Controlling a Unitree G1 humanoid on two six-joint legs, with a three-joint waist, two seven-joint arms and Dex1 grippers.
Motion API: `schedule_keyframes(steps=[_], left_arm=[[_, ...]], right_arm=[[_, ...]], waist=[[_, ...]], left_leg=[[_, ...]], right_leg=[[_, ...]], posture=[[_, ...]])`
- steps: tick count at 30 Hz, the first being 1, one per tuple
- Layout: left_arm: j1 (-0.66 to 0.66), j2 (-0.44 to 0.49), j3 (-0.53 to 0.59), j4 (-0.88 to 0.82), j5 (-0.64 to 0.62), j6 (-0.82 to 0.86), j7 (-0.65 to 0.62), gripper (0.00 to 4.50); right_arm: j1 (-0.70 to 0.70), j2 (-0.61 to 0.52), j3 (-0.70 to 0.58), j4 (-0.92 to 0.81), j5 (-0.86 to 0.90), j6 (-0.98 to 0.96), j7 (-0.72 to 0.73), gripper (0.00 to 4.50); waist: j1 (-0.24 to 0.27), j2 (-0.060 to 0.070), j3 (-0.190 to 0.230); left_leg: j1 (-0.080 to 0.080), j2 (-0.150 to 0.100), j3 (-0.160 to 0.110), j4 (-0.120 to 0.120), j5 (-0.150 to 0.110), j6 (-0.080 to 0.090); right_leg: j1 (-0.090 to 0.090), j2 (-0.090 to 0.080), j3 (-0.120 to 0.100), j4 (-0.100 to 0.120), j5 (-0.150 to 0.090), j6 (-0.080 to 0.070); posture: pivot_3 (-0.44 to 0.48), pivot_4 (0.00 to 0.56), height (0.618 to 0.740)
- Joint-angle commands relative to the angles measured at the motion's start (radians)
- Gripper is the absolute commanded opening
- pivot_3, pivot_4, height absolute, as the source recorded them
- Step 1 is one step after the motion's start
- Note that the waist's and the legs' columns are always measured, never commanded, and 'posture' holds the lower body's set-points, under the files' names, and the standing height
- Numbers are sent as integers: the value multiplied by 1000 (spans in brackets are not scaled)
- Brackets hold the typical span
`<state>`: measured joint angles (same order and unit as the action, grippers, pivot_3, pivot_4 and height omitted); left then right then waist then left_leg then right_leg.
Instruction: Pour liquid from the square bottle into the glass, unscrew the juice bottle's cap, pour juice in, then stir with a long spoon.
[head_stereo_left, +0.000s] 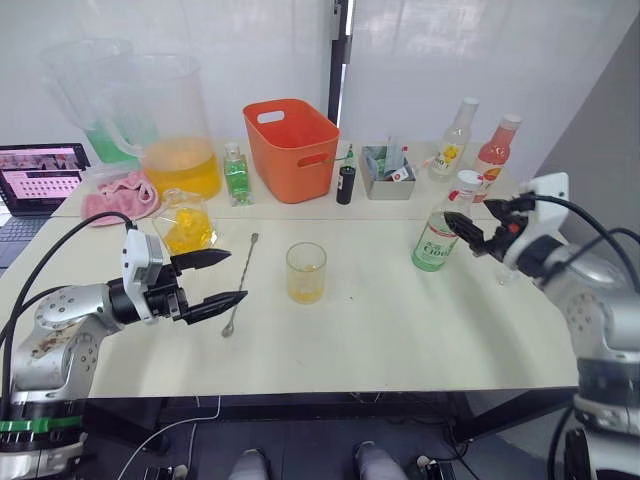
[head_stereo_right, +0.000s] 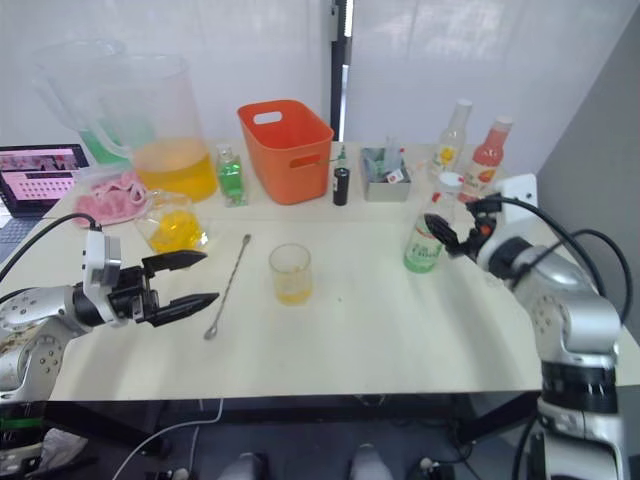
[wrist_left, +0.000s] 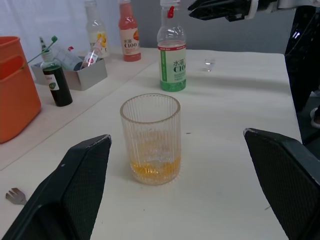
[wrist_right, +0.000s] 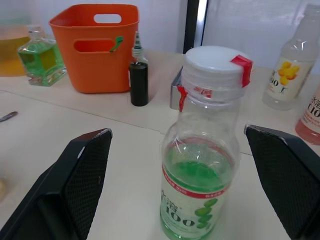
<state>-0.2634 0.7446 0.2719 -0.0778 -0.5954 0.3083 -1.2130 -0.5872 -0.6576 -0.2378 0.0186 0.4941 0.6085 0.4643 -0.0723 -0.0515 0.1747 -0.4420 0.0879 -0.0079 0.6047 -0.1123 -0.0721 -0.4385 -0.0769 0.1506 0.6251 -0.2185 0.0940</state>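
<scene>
Your right gripper (head_stereo_left: 478, 226) hangs with its fingers spread, just beside the neck of the juice bottle (head_stereo_left: 439, 236) and not touching it. Your right wrist view shows what the head views cannot: the cap (wrist_right: 216, 61) is on, white with a red tab, and the bottle stands between the two finger pads (wrist_right: 80, 180).

Your left gripper (head_stereo_left: 221, 278) is also spread wide and holds nothing. The glass (head_stereo_left: 306, 272) stands well in front of it, upright, with a shallow layer of yellow liquid at the bottom. The long spoon (head_stereo_left: 240, 284) lies flat on the table (head_stereo_left: 400, 330) just past the fingertips; its bowl end is hard to make out and may sit under the lower finger. The square bottle (head_stereo_left: 185, 222) stands behind the left gripper, in plain view.
</scene>
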Motion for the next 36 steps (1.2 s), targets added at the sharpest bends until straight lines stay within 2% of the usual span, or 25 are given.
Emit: schedule_keyframes(steps=[1,12,15,20,22,25,31,36], left_arm=[[-4,14,29,-44,-15,-5,27,4489],[31,-4,41,-72,-19,-27,67,4489],[36,-2,46,-73,-20,-30,72,4500],[38,-3,47,-74,-23,-29,74,4500],[36,-2,46,-69,-21,-31,72,4500],[31,0,43,-62,-19,-34,66,4500],[9,-10,18,-38,-17,-52,45,4500],[-60,-7,-27,33,-5,-60,-3,4500]], right_arm=[[-79,3,15,97,-48,-71,29,4500],[-254,44,51,421,-138,-235,125,4500],[-269,49,38,461,-134,-267,148,3704],[-281,56,28,508,-137,-320,169,1978],[-275,55,26,497,-133,-326,177,1529],[-248,48,19,409,-101,-290,203,1528],[-102,21,23,8,41,-88,275,1528],[-10,6,41,-335,243,141,288,1528]], waist=[[1,0,0],[-4,1,0],[-4,1,0],[-7,1,1],[-8,1,1],[-12,1,1],[-14,3,2],[-19,4,2]], left_leg=[[0,0,0,0,0,0],[0,0,0,-1,0,0],[0,0,0,-1,0,0],[0,0,0,-1,0,0],[0,0,0,-1,0,0],[0,0,0,-1,0,0],[0,0,0,-5,0,0],[0,0,0,-5,0,0]], right_leg=[[0,0,0,0,0,0],[-1,0,0,0,0,0],[-1,0,0,0,0,0],[-1,0,0,0,0,0],[-1,0,0,0,0,0],[-1,0,0,0,0,0],[-2,0,0,1,-1,1],[-3,0,0,1,-1,0]], posture=[[0,150,722],[0,150,722],[0,150,722],[0,150,722],[0,150,722],[0,150,722],[0,150,722],[0,150,722]])
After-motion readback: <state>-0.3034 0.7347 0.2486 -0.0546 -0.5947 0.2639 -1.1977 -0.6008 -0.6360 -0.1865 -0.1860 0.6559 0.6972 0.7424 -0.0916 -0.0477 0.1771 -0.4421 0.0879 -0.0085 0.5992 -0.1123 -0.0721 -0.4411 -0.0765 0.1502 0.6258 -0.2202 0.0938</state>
